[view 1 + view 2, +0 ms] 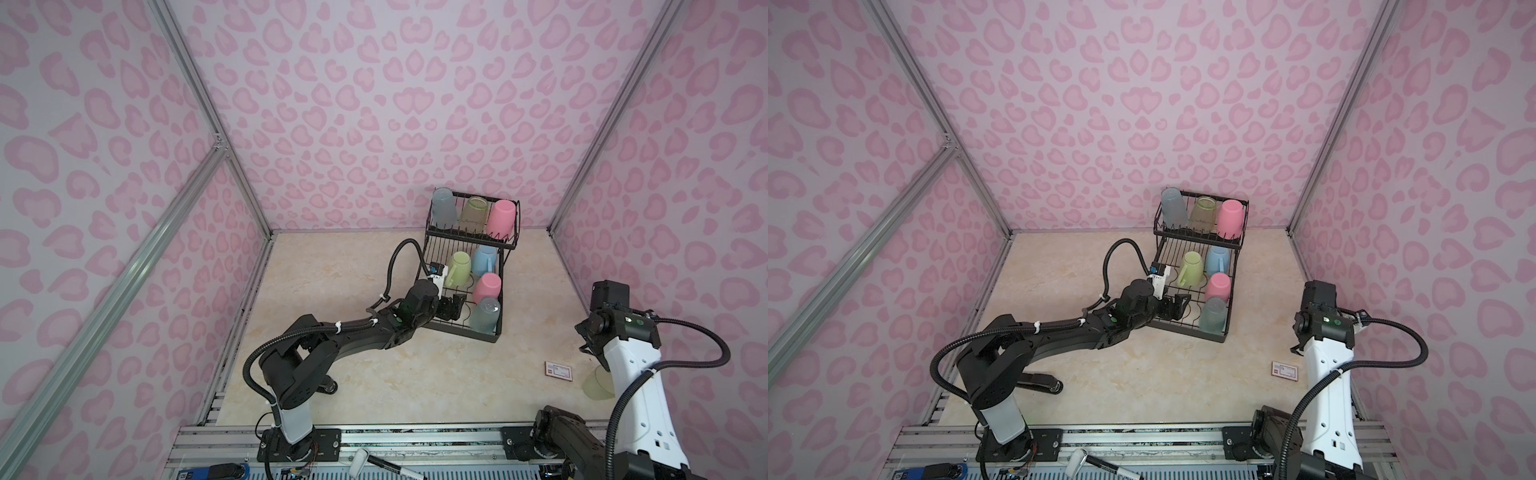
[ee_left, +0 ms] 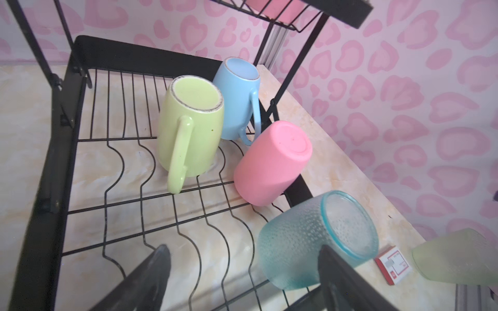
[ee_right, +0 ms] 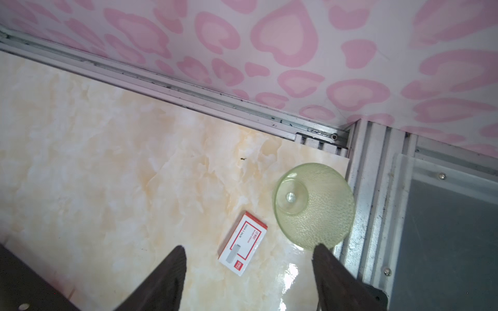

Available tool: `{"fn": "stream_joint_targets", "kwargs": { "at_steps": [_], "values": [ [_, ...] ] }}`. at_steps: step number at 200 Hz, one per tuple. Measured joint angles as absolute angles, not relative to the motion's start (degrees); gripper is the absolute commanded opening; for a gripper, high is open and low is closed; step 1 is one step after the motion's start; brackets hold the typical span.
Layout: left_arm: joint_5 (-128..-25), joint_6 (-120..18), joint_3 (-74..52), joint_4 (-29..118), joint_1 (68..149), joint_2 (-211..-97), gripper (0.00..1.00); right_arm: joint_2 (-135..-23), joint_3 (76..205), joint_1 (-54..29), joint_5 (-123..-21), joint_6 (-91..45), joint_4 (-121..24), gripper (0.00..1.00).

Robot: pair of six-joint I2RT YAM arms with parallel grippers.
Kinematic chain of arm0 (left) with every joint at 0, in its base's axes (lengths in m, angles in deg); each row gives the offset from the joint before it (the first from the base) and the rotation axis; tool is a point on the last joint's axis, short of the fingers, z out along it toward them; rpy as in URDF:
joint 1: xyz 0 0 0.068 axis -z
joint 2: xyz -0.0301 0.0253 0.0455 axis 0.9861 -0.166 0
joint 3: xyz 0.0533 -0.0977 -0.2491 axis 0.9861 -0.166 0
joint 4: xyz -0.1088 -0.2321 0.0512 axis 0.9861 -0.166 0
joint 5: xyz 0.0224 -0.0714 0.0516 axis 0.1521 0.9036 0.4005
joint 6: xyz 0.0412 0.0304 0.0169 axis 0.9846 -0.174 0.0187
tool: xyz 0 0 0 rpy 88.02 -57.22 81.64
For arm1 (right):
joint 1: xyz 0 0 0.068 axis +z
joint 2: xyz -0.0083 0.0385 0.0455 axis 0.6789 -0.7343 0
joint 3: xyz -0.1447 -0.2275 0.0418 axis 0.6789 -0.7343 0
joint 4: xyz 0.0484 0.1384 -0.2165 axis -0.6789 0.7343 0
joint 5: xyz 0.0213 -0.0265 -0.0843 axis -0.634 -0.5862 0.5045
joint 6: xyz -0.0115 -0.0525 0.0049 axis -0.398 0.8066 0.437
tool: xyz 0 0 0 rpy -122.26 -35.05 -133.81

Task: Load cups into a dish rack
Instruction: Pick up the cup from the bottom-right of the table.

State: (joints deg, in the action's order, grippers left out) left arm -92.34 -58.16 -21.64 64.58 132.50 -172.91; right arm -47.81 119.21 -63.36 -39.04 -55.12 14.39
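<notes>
Dish rack (image 1: pixel 460 333) holds seven cups (image 1: pixel 459 269): three in the upper basket (image 1: pixel 471 237), four on the lower grid (image 2: pixel 161 215). One green tumbler (image 3: pixel 315 204) stands on the counter (image 3: pixel 107 161), beside one small box (image 3: pixel 242 243). Left pincer (image 2: pixel 244 249) and right pincer (image 3: pixel 249 247) are both released and empty.

Pink-hearted walls (image 1: pixel 374 104), black dish rack (image 2: pixel 55 150), cream marbled table (image 1: pixel 374 382).

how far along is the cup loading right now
Done: seven cups are in the dish rack, three above, four below. In hand: nothing; the left gripper is open and empty beside the teal tumbler. Remaining: the green tumbler on the table, near the open right gripper.
</notes>
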Motion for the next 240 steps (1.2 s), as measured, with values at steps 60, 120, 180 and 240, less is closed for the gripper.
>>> {"fn": "stream_joint_targets", "kwargs": {
  "at_steps": [60, 120, 180, 240],
  "values": [
    [-91.44, -56.1, -23.1, 63.79, 134.42, -169.13, 0.88, -46.17, 112.53, -71.14, -43.32, -53.99, 12.23, 0.71],
    [-90.57, -54.16, -23.49, 63.42, 136.98, -167.09, 0.88, -45.5, 109.6, -76.32, -48.42, -51.43, 8.88, 0.71],
    [-90.31, -53.52, -23.54, 63.24, 137.2, -167.05, 0.88, -46.19, 109.6, -76.97, -50.41, -51.23, 6.63, 0.7],
    [-89.13, -53.52, -23.54, 62.72, 137.42, -167.05, 0.87, -47.81, 108.31, -78.59, -51.3, -51.25, 4.6, 0.61]
  ]
}}
